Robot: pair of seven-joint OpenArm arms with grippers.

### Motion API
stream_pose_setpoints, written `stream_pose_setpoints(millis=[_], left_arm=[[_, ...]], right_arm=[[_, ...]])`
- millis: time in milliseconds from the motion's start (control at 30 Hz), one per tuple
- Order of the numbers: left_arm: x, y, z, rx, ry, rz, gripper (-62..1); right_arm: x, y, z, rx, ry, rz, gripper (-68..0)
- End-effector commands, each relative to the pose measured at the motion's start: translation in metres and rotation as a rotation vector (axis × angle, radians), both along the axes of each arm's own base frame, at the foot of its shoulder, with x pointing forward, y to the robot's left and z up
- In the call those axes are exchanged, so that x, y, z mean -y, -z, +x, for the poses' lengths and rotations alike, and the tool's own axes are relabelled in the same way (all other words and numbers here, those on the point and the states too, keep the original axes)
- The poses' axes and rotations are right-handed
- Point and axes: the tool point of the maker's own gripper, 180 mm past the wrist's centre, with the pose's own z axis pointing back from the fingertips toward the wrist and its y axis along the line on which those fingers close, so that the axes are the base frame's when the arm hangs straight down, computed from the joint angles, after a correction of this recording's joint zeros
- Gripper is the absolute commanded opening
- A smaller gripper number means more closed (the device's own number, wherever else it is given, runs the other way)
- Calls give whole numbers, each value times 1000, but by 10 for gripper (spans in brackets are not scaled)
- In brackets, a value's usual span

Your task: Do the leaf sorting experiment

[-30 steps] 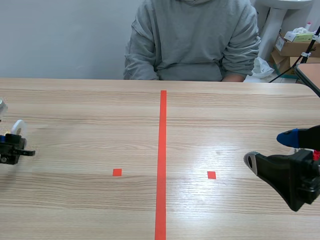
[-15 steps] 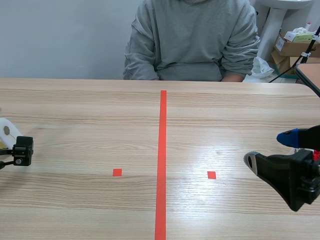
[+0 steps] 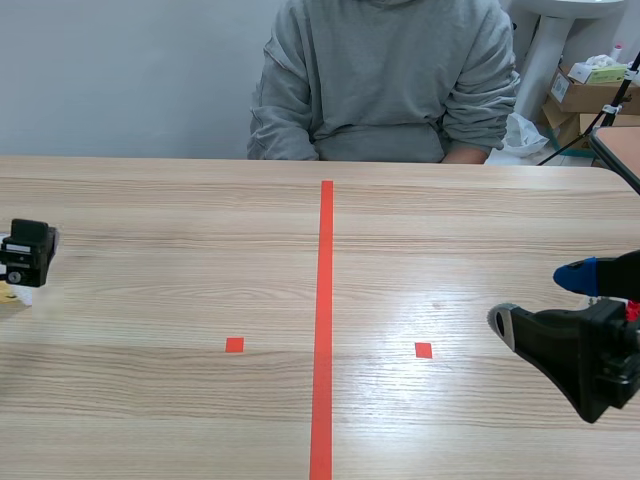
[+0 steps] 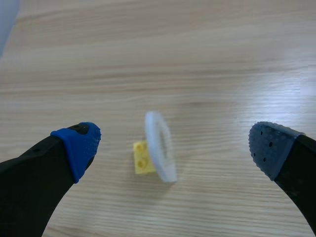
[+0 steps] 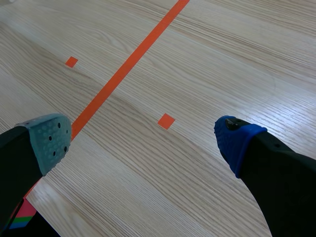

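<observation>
Scene view faces along the long orange-red tape line (image 3: pixel 325 330); the close, downward right wrist view shares it; the left wrist view looks down well left of it.

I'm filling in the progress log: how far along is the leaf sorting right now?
Done: nothing looks sorted, and no leaves show in any view. In hand: nothing. The left end effector hangs open over a white ring and a yellow brick, gripping neither, and the right end effector is open above the table. Left: seemingly all of the sorting.
</observation>
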Motion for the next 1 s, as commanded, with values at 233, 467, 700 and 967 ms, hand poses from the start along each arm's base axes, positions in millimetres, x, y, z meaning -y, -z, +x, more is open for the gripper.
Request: stream_pose_setpoints(millis=[233, 467, 700, 967], left_arm=[[73, -47, -20, 82, 234, -67, 14], [135, -72, -55, 108, 446, -107, 14], [173, -74, -94, 66, 570, -178, 14], [193, -68, -125, 21, 654, -221, 14]], right_arm=[[-3, -12, 5, 44, -19, 6, -85], [-3, -12, 5, 44, -19, 6, -85], [-3, -12, 5, 44, -20, 6, -85], [-3, -12, 5, 44, -21, 4, -84]])
